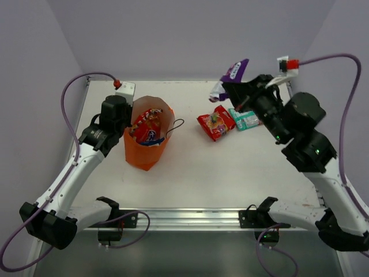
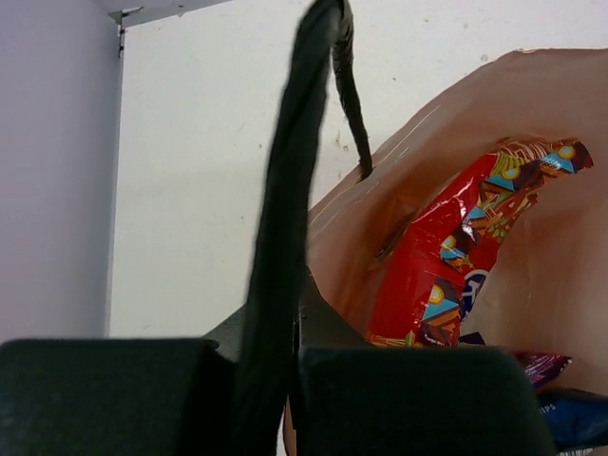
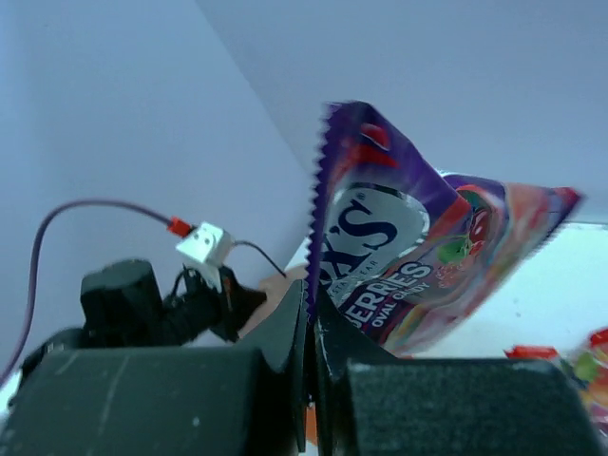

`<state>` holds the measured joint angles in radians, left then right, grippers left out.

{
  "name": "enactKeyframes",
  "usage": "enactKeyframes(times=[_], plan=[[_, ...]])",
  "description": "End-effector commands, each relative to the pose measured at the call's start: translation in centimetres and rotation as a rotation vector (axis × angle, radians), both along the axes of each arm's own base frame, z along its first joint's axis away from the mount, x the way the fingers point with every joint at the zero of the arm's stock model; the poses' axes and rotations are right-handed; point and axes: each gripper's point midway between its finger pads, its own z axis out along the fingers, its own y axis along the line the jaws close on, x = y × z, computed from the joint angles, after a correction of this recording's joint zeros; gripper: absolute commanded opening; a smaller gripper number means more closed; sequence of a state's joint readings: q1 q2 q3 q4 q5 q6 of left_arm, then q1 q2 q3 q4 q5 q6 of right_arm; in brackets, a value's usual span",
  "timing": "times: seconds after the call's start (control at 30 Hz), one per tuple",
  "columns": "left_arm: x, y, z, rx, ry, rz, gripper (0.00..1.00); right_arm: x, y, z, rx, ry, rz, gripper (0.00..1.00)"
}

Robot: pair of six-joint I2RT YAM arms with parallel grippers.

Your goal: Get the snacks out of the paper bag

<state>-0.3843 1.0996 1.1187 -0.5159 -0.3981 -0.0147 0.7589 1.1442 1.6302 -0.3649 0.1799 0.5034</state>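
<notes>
The orange paper bag stands at the left middle of the table, mouth up. A red packet and a dark blue one show inside; the left wrist view shows the red packet, a purple one and the blue one. My left gripper is shut on the bag's dark cord handle at its left rim. My right gripper is shut on a purple packet and holds it above the table's far right. A red packet and a teal packet lie on the table.
The other cord handle hangs over the bag's right side. A white block with a red plug sits on my left gripper. Walls stand close at the back and both sides.
</notes>
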Motion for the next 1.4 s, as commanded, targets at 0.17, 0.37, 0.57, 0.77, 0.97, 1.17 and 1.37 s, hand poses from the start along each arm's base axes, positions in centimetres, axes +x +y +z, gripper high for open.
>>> enactKeyframes(times=[0.17,0.37,0.57,0.77,0.97,1.17,1.37], plan=[[2.2,2.1,8.3,0.010,-0.251,0.095,0.00,-1.0,-3.2,-16.4,-0.294,0.237,-0.066,0.00],[1.9,1.7,8.8,0.032,-0.284,0.037,0.00,-1.4,-1.6,-26.6,-0.373,0.442,-0.009,0.00],[0.9,0.9,7.6,0.034,-0.268,-0.042,0.00,-0.4,3.5,-31.0,-0.418,0.552,0.110,0.20],[-0.2,0.8,6.5,0.038,-0.256,-0.080,0.00,-0.3,5.7,-25.5,-0.408,0.479,0.173,0.85],[-0.7,0.2,6.2,0.024,-0.250,-0.119,0.00,-1.1,6.7,-15.9,-0.336,0.331,0.243,0.92],[-0.7,-0.4,6.1,0.004,-0.245,-0.148,0.00,-2.2,10.8,-10.2,-0.221,0.274,0.393,0.87],[-0.7,-1.3,6.2,-0.024,-0.239,-0.183,0.00,-1.1,17.5,-15.3,-0.145,0.482,0.449,0.83]])
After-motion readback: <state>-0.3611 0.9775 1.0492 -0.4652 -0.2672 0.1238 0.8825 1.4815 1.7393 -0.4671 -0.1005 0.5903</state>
